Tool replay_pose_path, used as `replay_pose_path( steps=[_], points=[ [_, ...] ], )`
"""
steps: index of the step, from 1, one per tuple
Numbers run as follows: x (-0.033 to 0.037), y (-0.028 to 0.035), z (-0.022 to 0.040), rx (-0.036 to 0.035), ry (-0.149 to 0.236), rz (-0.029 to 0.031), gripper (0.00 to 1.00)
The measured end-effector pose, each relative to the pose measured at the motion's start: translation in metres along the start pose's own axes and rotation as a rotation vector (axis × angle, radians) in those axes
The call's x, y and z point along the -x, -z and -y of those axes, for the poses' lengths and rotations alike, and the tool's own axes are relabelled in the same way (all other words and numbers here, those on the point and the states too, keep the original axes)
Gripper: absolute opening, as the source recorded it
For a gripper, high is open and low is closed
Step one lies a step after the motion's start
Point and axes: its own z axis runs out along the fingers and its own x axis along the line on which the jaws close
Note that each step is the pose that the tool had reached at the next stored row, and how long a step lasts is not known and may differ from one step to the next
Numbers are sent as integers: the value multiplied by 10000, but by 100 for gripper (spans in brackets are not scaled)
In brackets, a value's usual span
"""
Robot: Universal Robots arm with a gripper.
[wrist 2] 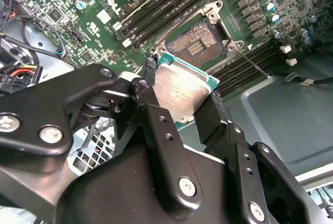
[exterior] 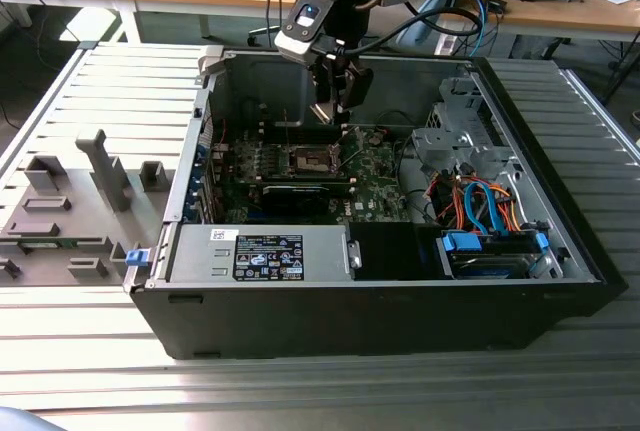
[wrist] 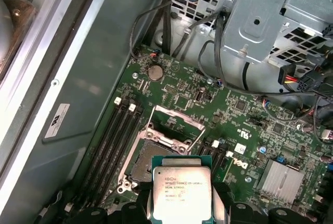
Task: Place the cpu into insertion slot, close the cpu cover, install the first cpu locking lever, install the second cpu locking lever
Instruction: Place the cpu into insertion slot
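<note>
While the gripper (wrist 2: 182,86) clamps the cpu (wrist: 182,198) by its edges above the empty insertion slot (wrist 2: 200,44), the cpu cover (wrist: 178,114) stands raised, so no step is done.

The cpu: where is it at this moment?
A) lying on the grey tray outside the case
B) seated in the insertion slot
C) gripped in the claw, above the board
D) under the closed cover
C: in the second wrist view the claw clamps the cpu by two opposite edges, and the insertion slot on the board beyond it lies open and bare.
</note>
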Motion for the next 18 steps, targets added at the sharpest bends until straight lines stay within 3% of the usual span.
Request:
replay_pose_path(
  steps=[18],
  points=[
    [0,-3,0,-18,-495,21,54]
  ],
)
